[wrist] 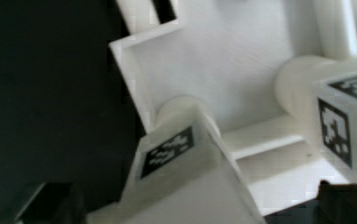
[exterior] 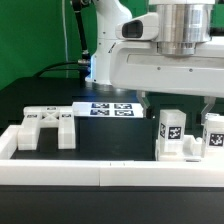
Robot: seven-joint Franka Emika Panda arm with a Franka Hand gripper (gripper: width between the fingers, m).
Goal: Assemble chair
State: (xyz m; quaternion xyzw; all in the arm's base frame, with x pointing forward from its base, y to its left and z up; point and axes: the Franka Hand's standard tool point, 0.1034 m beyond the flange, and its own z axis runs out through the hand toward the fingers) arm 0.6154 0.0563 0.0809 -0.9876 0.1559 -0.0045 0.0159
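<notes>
In the exterior view two chunky white chair blocks with square tags (exterior: pixel 170 135) (exterior: pixel 212 135) stand upright at the right, just behind the front rail. A flat slotted chair piece (exterior: pixel 45 125) lies at the left. My gripper (exterior: pixel 175 103) hangs low over the right blocks, its dark fingers (exterior: pixel 144 100) spread wide. In the wrist view my gripper (wrist: pixel 193 205) is open. A tagged white block (wrist: pixel 171 150) lies between the fingers with a gap on each side. A second tagged block (wrist: pixel 344 100) stands beside it, on a flat white chair part (wrist: pixel 193 70).
The marker board (exterior: pixel 110 108) lies flat at the middle back of the black table. A long white border rail (exterior: pixel 110 172) runs along the front and turns up at the far left. The arm's white body fills the upper right.
</notes>
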